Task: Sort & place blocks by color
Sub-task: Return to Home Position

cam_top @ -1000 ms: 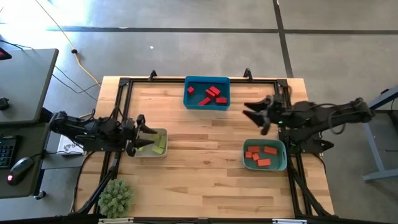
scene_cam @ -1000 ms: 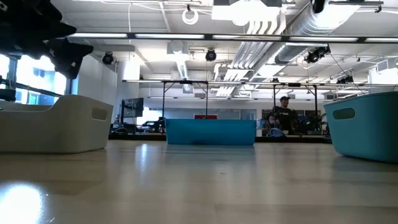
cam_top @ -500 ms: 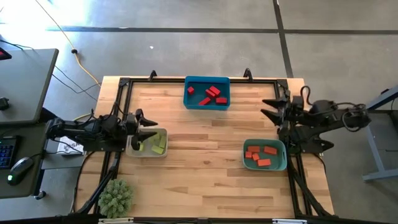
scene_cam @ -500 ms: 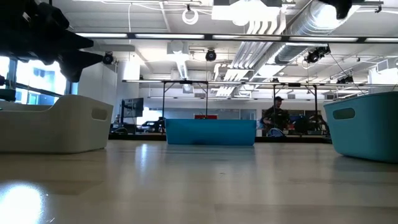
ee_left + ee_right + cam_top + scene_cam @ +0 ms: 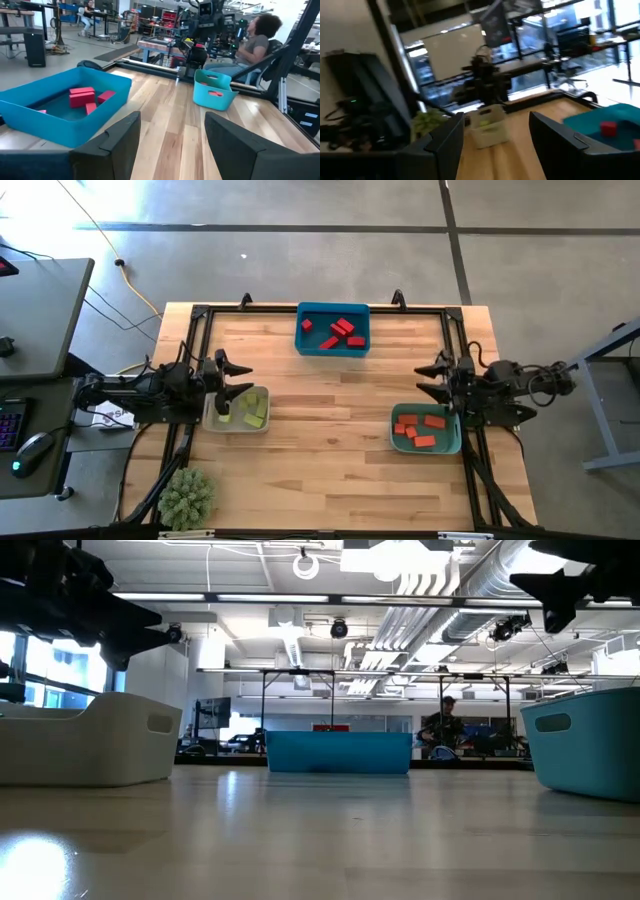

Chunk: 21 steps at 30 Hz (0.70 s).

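Observation:
Red blocks (image 5: 340, 330) lie in the blue tray (image 5: 304, 340) at the far middle. Orange-red blocks (image 5: 420, 428) lie in the teal tray (image 5: 452, 442) at the right. Yellow-green blocks (image 5: 256, 411) lie in the beige tray (image 5: 240, 427) at the left. My left gripper (image 5: 244, 379) stands open above the beige tray's far edge, pointing level toward the table's right. My right gripper (image 5: 422, 380) stands open just beyond the teal tray's far edge, pointing toward the table's left. Both have nothing between their fingers (image 5: 172, 145) (image 5: 495, 145).
A fuzzy green plant ball (image 5: 187, 495) sits at the near left corner. Black frame rails (image 5: 195, 350) run along the table's edges. Bare wood (image 5: 330, 415) lies between the three trays. A seated person (image 5: 255, 42) shows beyond the table's right side.
My right gripper has drawn back toward the table's right edge and sunk, coming down close to the teal tray's far edge. My left gripper has swung from over the beige tray toward the far edge and now points straight across the table. Both stay open.

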Tool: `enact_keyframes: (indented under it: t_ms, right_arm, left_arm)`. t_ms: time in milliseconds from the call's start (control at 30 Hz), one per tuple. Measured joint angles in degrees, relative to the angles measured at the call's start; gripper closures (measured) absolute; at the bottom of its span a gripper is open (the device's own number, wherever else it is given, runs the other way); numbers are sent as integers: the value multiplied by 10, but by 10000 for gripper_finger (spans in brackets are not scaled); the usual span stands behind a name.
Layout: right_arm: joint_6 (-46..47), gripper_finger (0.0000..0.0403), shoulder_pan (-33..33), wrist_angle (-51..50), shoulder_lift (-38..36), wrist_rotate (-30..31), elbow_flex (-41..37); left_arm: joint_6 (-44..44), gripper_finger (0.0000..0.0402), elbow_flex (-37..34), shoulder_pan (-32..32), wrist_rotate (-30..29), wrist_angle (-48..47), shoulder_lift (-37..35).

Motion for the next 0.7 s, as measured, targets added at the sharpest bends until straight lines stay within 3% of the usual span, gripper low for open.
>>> enact_keyframes:
  t_ms: [300,700]
  right_arm:
    - [17,192,0,91,5,-104,-80]
    - [15,192,0,45,9,-22,-102]
  left_arm:
    - [12,190,0,0,0,1,0]
    - [71,190,0,0,1,1,0]
